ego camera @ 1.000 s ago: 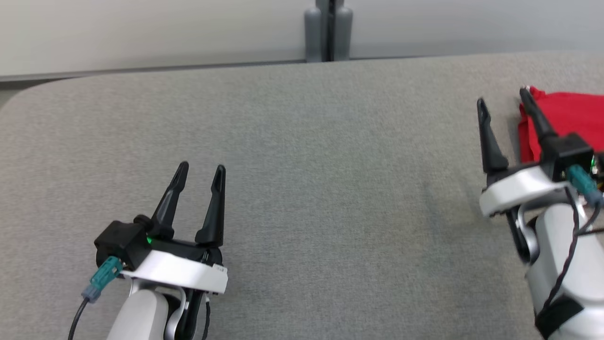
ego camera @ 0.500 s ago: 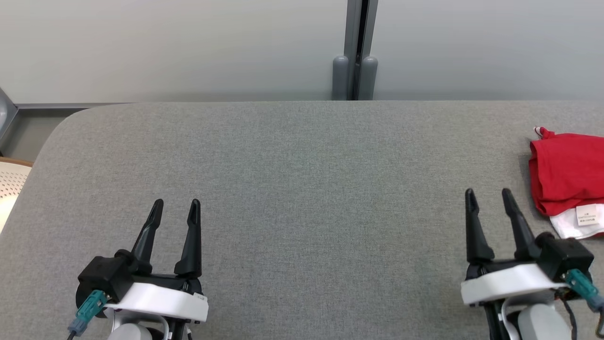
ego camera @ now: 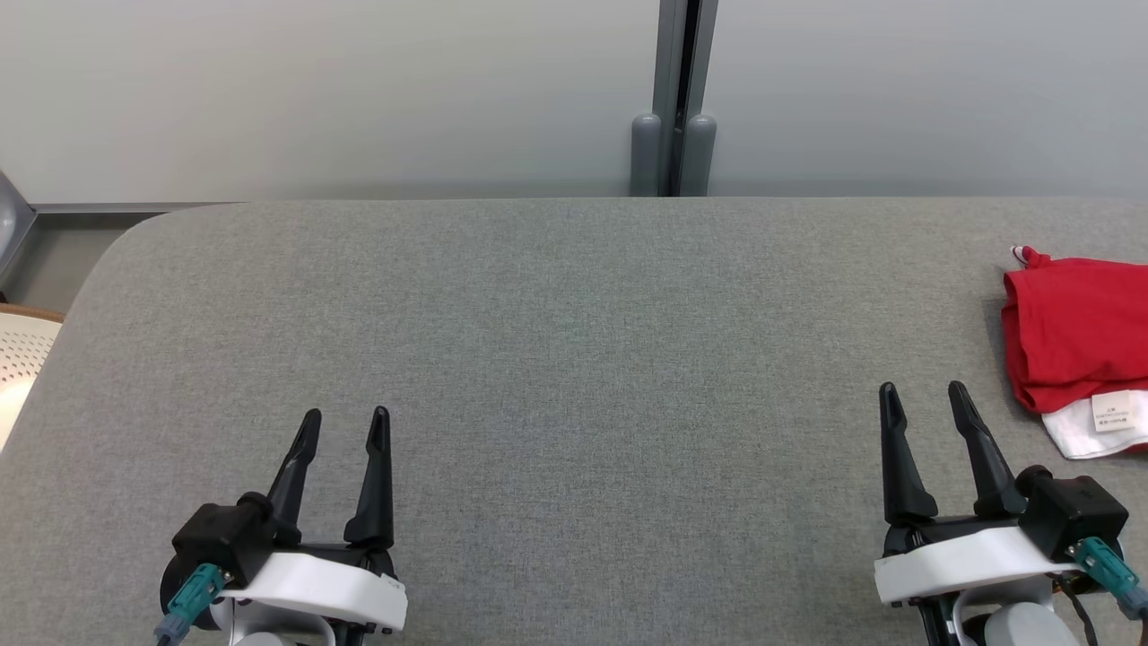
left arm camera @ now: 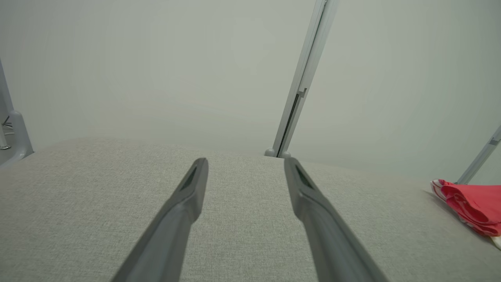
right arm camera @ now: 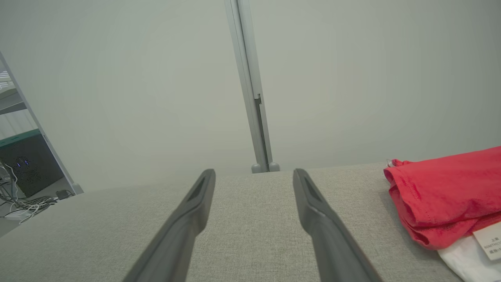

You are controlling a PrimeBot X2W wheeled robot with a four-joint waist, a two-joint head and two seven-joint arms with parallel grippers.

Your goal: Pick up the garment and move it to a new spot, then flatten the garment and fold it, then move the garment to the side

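We're holding our left gripper [ego camera: 345, 414] and right gripper [ego camera: 923, 388] spread wide and empty over the grey table [ego camera: 574, 359]. The red garment [ego camera: 1072, 327] is lying folded near the right one.

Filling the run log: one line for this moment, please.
garment: folded, far right on table | left gripper: open, empty | right gripper: open, empty

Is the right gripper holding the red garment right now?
No, the right gripper is open and empty, apart from the red garment lying to its right.
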